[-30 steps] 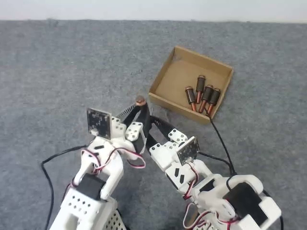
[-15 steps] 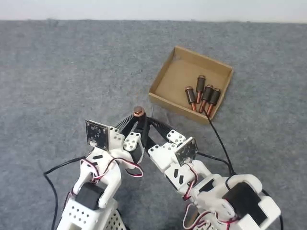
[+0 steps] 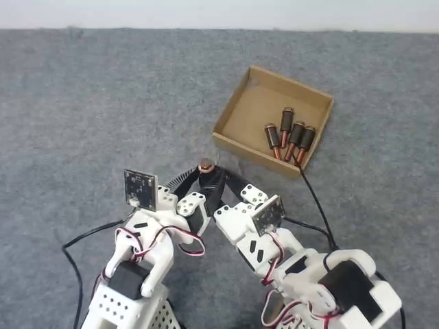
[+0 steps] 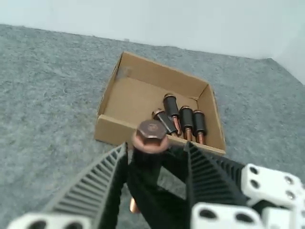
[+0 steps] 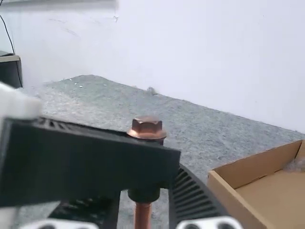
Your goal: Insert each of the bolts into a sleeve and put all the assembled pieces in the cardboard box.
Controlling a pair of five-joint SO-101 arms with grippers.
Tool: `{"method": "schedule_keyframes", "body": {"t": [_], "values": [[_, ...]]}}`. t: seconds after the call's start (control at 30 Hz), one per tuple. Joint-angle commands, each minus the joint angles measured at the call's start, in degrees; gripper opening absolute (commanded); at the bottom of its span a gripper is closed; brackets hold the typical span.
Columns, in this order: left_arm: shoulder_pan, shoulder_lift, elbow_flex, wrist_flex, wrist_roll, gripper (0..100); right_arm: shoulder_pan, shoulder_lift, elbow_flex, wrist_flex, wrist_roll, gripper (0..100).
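A copper bolt (image 3: 205,165) stands head up inside a black sleeve (image 4: 147,164), held just above the carpet in front of the cardboard box (image 3: 236,113). My right gripper (image 3: 214,175) is shut on the sleeve, and the bolt's shank (image 5: 142,215) pokes out below it. My left gripper (image 4: 156,149) straddles the same piece from the other side, its ribbed fingers (image 4: 102,183) spread a little wider than the sleeve. Several assembled bolt-and-sleeve pieces (image 3: 289,137) lie side by side in the box's near right corner.
The open cardboard box's near wall (image 3: 255,156) lies a short way beyond the held piece. A black cable (image 3: 317,202) runs from the box corner back to the right arm. Bare grey carpet stretches to the left and far side.
The bolt has come down and back toward the arms, from above the right gripper into the sleeve. The left arm drew back with it; the right arm barely moved.
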Motion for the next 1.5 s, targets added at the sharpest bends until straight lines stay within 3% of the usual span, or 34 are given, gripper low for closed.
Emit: {"method": "schedule_keyframes", "body": {"t": [0.0,0.27,0.47,0.8,0.93,1.03,1.27,1.47], "values": [[0.1,-1.1,-0.6,2.2,0.9,18,1.0,-0.8,1.0,-0.4,0.7,3.8],[0.1,-1.2,-4.3,2.7,1.0,18,1.0,-0.8,1.0,-0.1,0.7,3.8],[0.1,-1.2,-10.9,9.3,1.0,18,1.0,-0.8,1.0,-0.1,0.7,3.8],[0.1,-1.2,-16.2,9.8,1.0,18,1.1,-0.8,1.0,0.0,0.7,3.8],[-0.1,-1.2,-16.1,11.9,0.6,10,1.1,-0.8,1.0,0.0,0.7,3.8],[-4.7,-1.2,-16.1,11.0,0.6,0,1.1,-0.8,1.0,0.0,0.7,3.8],[-21.1,-1.2,-15.9,9.6,0.4,1,2.5,-0.8,1.0,-0.3,0.7,3.8],[-28.4,-1.2,-11.1,9.8,-6.9,1,2.5,-0.8,1.0,-0.3,0.7,3.8]]}}
